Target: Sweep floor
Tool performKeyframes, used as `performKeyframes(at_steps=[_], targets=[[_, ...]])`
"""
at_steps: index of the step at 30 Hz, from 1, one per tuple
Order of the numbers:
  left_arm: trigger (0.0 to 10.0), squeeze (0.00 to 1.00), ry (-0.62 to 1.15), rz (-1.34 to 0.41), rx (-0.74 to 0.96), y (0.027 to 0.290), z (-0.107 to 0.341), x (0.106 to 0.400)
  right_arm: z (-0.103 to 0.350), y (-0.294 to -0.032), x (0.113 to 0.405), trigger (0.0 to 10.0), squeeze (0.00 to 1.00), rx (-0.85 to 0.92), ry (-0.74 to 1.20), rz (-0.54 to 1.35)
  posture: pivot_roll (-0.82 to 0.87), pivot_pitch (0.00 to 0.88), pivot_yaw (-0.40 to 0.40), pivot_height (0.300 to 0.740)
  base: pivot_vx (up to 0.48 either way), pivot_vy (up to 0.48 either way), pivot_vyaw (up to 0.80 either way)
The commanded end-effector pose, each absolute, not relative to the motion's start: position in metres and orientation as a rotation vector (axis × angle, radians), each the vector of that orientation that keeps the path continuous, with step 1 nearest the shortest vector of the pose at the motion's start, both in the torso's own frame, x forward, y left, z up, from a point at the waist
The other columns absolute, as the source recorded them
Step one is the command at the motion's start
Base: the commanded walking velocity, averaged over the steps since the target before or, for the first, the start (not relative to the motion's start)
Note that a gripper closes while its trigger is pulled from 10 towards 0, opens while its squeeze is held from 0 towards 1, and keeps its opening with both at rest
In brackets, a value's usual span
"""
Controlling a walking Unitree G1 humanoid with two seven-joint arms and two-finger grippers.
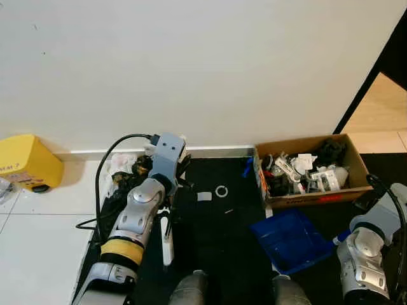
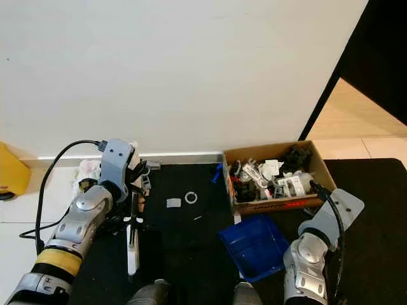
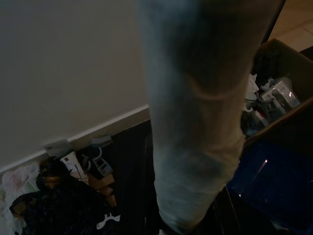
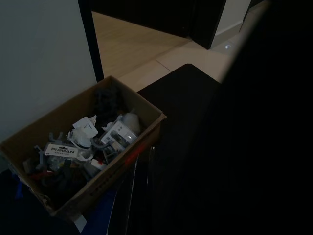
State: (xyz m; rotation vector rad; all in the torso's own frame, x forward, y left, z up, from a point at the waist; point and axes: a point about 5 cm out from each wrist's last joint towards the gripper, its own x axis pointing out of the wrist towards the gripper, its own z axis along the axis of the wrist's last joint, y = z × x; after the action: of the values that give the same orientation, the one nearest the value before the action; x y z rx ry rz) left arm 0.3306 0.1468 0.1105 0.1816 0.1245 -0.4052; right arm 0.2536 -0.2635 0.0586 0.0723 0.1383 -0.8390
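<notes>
On the black mat lie a white ring, a small pale scrap and a thin sliver. My left arm reaches forward over the mat's left side. My left gripper is shut on a white brush handle, which looms large and pale as the handle in the left wrist view. A blue dustpan rests on the mat at the right. Its handle end meets my right gripper, tucked under the right arm and hard to make out.
A cardboard box full of clutter stands right of the debris, against the white wall; the box is also in the right wrist view. A pile of bags and cable sits left of the mat. A yellow bin stands far left.
</notes>
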Motion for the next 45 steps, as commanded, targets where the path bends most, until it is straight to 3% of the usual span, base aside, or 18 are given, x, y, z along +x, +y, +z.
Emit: performKeyframes(at_steps=[1,8,15,16,17,27,29,32,40,43,45], targets=[[10.0,0.00,0.129,-0.398,0.193,0.147,0.107,0.329,0.051,-0.266,0.248,0.0,0.00,0.053,0.167,-0.852,0.07,0.153,0.094,0.740,0.000,0.000,0.00],[10.0,0.00,0.129,-0.398,0.192,0.147,0.107,0.329,0.056,-0.269,0.247,0.0,0.00,0.045,0.136,-0.849,0.07,0.159,0.097,0.740,0.000,0.000,0.00],[10.0,0.00,0.132,-0.394,0.193,0.149,0.106,0.329,0.088,-0.262,0.254,0.3,0.00,0.006,0.068,-0.652,0.06,0.165,0.095,0.740,0.000,0.000,0.00],[10.0,0.00,0.132,-0.393,0.194,0.150,0.106,0.329,0.092,-0.259,0.254,3.7,0.00,-0.012,0.081,-0.597,0.06,0.166,0.095,0.740,0.000,0.000,0.00],[10.0,0.00,0.133,-0.394,0.194,0.150,0.106,0.329,0.101,-0.256,0.252,10.0,0.00,-0.081,0.128,-0.457,0.05,0.170,0.094,0.740,0.000,0.000,0.00],[10.0,0.00,0.130,-0.397,0.190,0.147,0.107,0.330,0.126,-0.269,0.244,10.0,0.00,-0.140,0.230,-0.227,0.04,0.174,0.093,0.740,0.000,0.000,0.00],[10.0,0.00,0.132,-0.398,0.192,0.148,0.106,0.331,0.146,-0.280,0.246,10.0,0.00,-0.218,0.242,-0.116,0.03,0.173,0.095,0.740,0.000,0.000,0.00],[10.0,0.00,0.132,-0.400,0.191,0.146,0.106,0.331,0.152,-0.286,0.252,10.0,0.00,-0.223,0.227,-0.126,0.03,0.171,0.095,0.740,0.000,0.000,0.00],[10.0,0.00,0.126,-0.399,0.188,0.145,0.107,0.332,0.144,-0.268,0.266,10.0,0.00,-0.179,0.225,-0.027,0.04,0.169,0.098,0.740,0.000,0.000,0.00],[10.0,0.00,0.127,-0.392,0.191,0.147,0.107,0.331,0.119,-0.234,0.278,10.0,0.00,-0.106,0.250,0.132,0.06,0.167,0.096,0.740,0.000,0.000,0.00],[10.0,0.00,0.126,-0.387,0.190,0.148,0.107,0.331,0.114,-0.226,0.281,10.0,0.00,-0.094,0.258,0.167,0.07,0.167,0.093,0.740,0.000,0.000,0.00]])
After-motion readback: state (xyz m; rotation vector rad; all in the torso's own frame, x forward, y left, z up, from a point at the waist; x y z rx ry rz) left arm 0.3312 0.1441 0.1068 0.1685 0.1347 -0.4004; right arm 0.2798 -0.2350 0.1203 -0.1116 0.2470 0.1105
